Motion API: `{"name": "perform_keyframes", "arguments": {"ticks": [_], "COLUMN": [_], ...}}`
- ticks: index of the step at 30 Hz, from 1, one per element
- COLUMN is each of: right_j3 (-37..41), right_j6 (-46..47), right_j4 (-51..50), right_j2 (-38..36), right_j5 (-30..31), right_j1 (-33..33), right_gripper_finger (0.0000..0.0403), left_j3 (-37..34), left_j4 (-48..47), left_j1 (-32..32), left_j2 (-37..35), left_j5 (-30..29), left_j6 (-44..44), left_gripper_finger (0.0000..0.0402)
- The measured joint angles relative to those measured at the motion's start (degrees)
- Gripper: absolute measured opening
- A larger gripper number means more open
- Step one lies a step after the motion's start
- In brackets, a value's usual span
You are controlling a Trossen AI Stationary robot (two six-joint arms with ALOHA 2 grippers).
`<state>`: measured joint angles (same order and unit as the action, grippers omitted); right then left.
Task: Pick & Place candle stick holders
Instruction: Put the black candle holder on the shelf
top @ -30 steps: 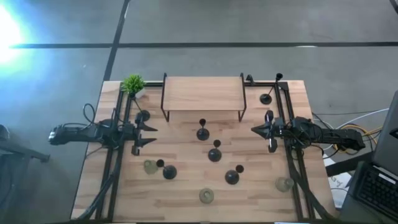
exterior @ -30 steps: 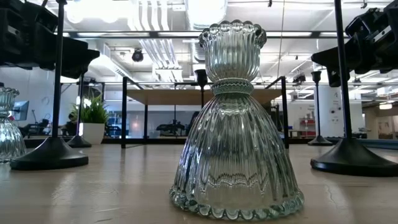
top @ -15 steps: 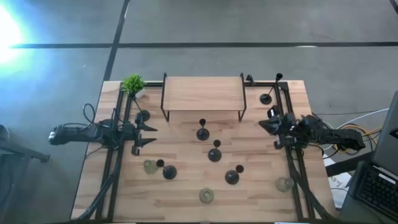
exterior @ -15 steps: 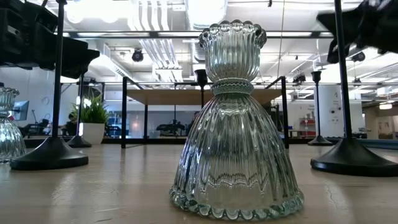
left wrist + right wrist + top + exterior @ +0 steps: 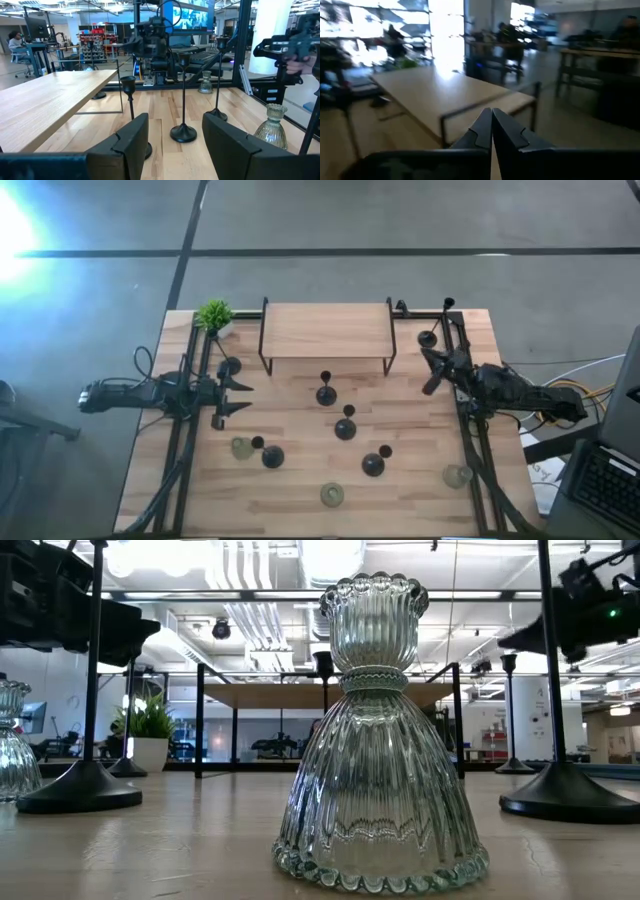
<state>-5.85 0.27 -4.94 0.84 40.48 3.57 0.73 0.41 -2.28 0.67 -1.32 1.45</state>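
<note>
Since one second ago the right gripper (image 5: 428,383) has been swung from mid-table height toward the far right corner; it is now angled beside the riser's right leg, near the black holder (image 5: 428,337) standing there. Its fingers (image 5: 491,131) are pressed together, with nothing seen between them. The left gripper (image 5: 240,397) is unmoved at the left edge, jaws parted and empty.

No holder has been shifted. Three black holders (image 5: 326,393) are grouped at the table's centre, another (image 5: 272,456) at front left, one (image 5: 229,366) just beside the left gripper. Glass holders stand at front left (image 5: 241,447), front centre (image 5: 332,495) and front right (image 5: 458,475). In the low view the centre glass holder (image 5: 380,740) stands upright and fills the frame.

No containers are seen. The riser (image 5: 327,330) top is bare; a plant (image 5: 214,315) sits at the far left corner.

The table (image 5: 300,500) is pale wood planking. A workshop is seen beyond, with a seated person (image 5: 16,42) at a desk.
</note>
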Motion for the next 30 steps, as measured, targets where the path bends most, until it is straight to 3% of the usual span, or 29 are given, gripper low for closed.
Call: {"name": "perform_keyframes", "arguments": {"ticks": [5,13,19,30], "right_j3": [-1.5,-1.4,-1.3,-1.2], "right_j6": [1.8,4.8,7.5,15.6], "right_j4": [-6.8,-6.7,-2.4,-0.3], "right_j2": [0.1,0.1,1.8,15.5], "right_j5": [9.5,22.5,23.6,16.8], "right_j1": [0.1,2.7,7.6,15.9], "right_gripper_finger": [0.0037,0.0145,0.0176,0.0154], "left_j3": [0.0,0.0,0.0,0.0], "left_j4": [0.0,0.0,0.0,0.0], "left_j1": [0.0,0.0,0.0,0.0], "left_j2": [0.0,0.0,0.0,0.0], "left_j5": [0.0,0.0,0.0,0.0], "left_j6": [0.0,0.0,0.0,0.0], "left_gripper_finger": [0.0191,0.0191,0.0191,0.0191]}}
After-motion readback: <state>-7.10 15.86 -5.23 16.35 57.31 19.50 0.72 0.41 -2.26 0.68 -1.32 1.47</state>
